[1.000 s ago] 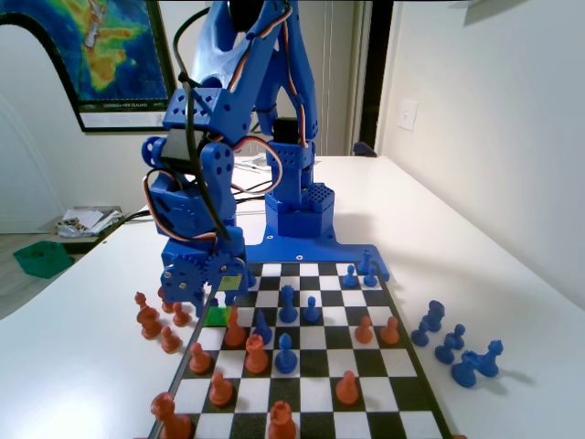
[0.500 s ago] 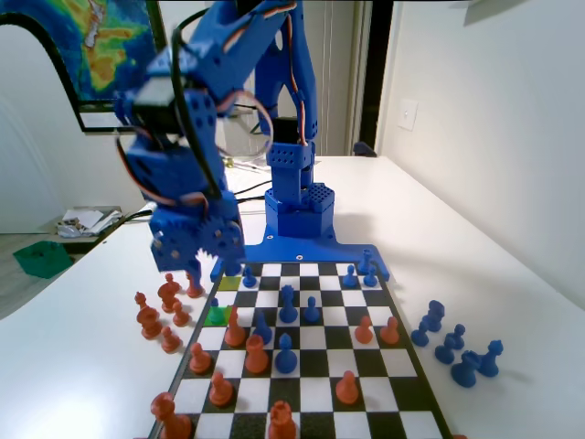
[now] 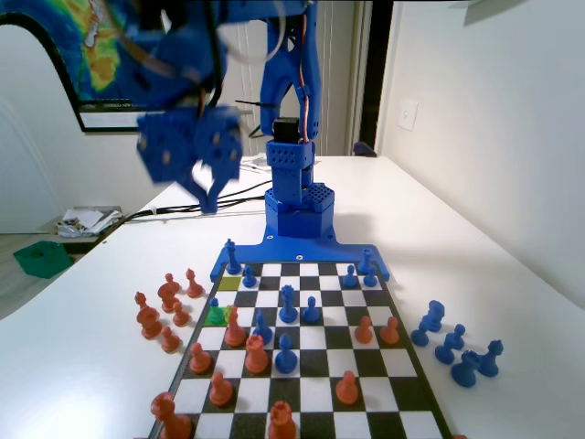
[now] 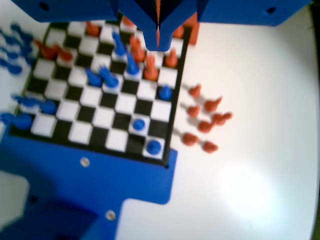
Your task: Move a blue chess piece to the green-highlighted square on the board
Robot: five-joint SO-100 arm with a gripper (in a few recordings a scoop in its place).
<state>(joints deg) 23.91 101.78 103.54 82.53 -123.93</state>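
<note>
While tool [image 3: 208,197] hangs closed (empty), board [image 3: 407,366] lies on white table [image 3: 512,274], map [image 3: 91,46] behind.

Blue chess piece [image 3: 215,311]: small pawn, round head, flared base, standing upright on the green-highlighted square [image 3: 220,317] in the fixed view. That square is bright green, on the left edge column of the board [image 3: 366,384], directly nearer the camera than a duller yellow-green square. An orange piece stands on the square diagonally nearer the camera and to its right, close beside the pawn. Board: flat black-and-white checker with dark rim, lying flat on the white bench. Wrist view: the same pawn [image 4: 165,92] stands upright on the board's right edge column; view blurred, green tint not discernible there.
</note>
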